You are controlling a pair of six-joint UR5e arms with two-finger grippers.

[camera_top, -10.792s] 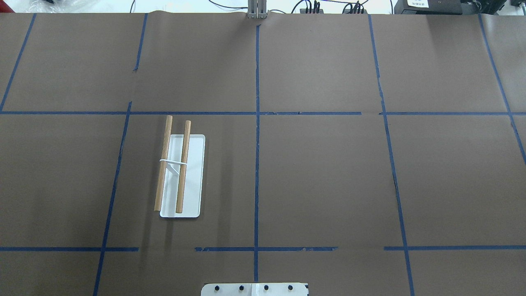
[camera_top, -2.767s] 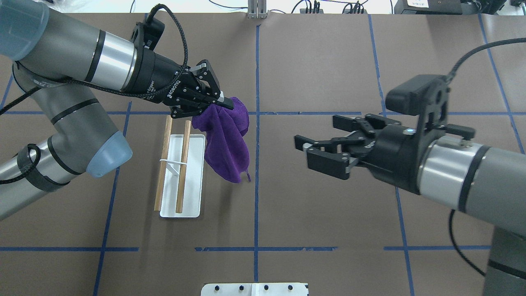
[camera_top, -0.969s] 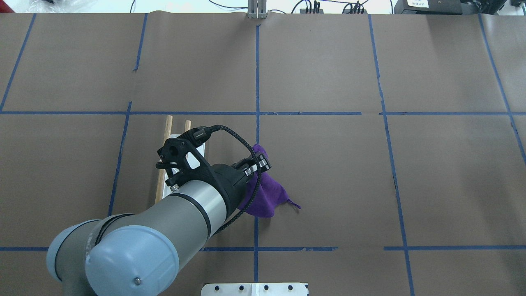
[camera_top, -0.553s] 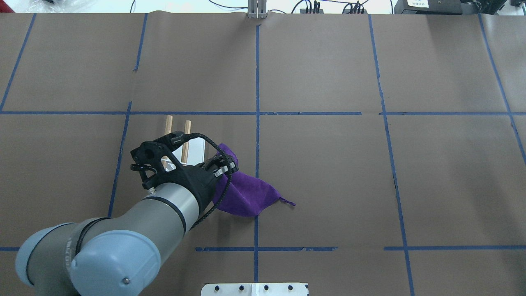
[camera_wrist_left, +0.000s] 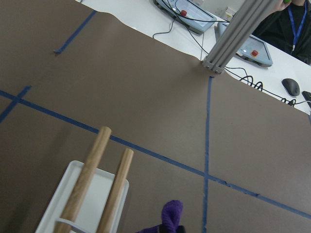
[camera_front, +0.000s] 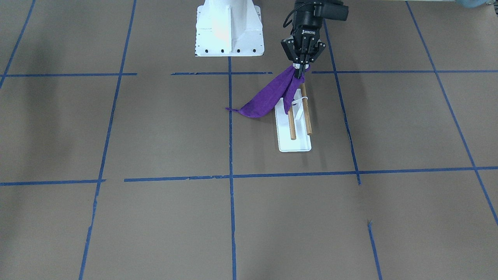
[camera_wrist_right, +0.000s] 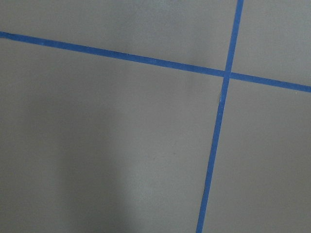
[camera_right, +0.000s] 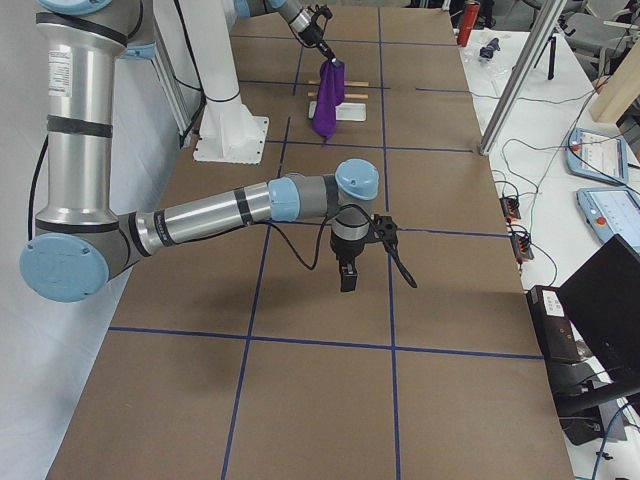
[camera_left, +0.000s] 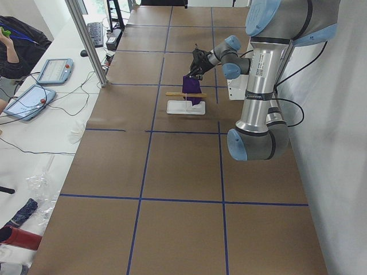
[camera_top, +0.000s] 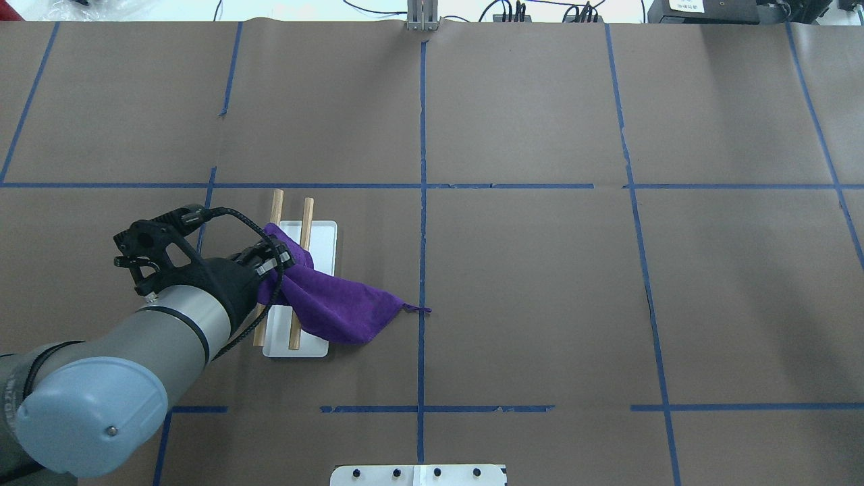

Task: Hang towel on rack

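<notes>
Towel (camera_top: 344,312) corner pinched in our left tool (camera_top: 278,259), we are hovering above the rack (camera_top: 322,236), cloth trailing rightward, crosswise over its fore-and-aft dowels (camera_top: 308,209).

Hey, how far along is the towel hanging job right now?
Done: the purple towel is picked up, with the left tool shut on one end above the rack. In hand: the cloth slants across the dowels; I cannot tell whether it rests on them. Its free end trails beside the base, seemingly down to the table. Left: drape it over a dowel, then let go.
</notes>
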